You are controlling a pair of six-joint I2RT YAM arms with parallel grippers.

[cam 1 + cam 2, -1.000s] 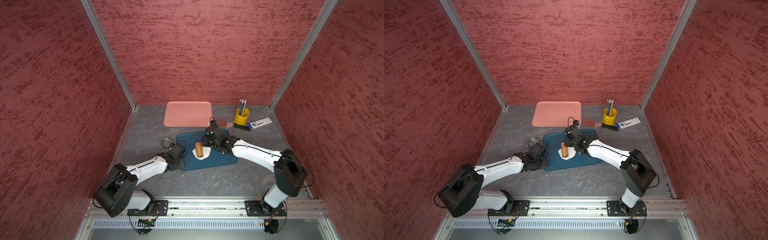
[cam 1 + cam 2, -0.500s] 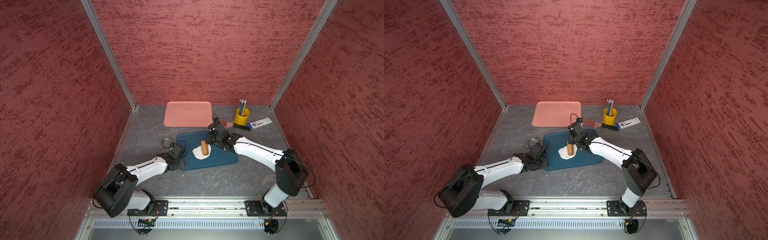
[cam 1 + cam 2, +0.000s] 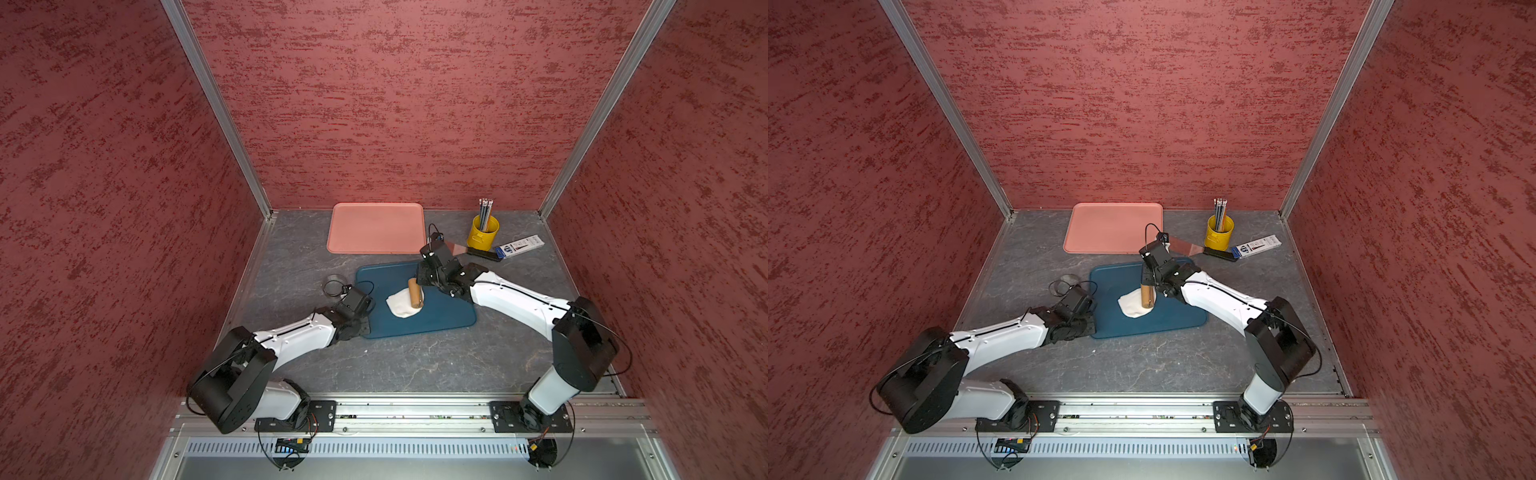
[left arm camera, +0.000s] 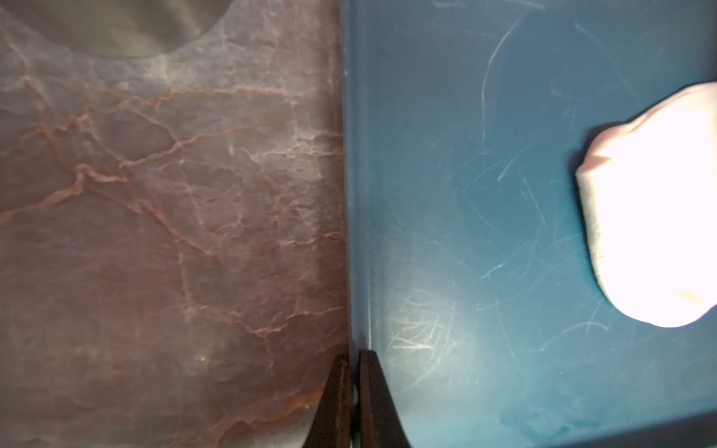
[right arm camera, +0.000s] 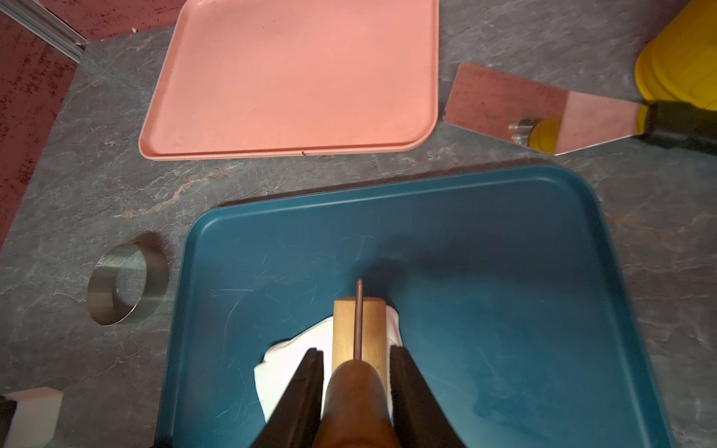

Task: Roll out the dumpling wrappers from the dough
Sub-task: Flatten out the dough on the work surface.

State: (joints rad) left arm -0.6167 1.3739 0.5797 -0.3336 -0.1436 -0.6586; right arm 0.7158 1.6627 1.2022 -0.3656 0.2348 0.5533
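Observation:
The dough (image 3: 398, 306) is a soft white lump of uneven outline lying on the blue tray (image 3: 440, 318), bright in the left wrist view (image 4: 652, 213). A wooden roller (image 3: 414, 293) rests across the dough's right part (image 5: 295, 360). My right gripper (image 5: 356, 351) is shut on the roller's brown handle, with the pale drum (image 5: 359, 329) ahead of the fingertips. My left gripper (image 4: 351, 355) is shut on the blue tray's left rim (image 4: 355, 194), and it appears in a top view (image 3: 1092, 316). No dumpling wrappers are in view.
A pink tray (image 3: 374, 228) lies at the back. A metal ring cutter (image 5: 120, 287) stands left of the blue tray. At the back right are a scraper (image 5: 504, 104), a yellow cup of pencils (image 3: 482, 232) and a pencil box (image 3: 519, 245).
My right gripper has pushed the roller to the right across the dough. The left arm has stayed where it was.

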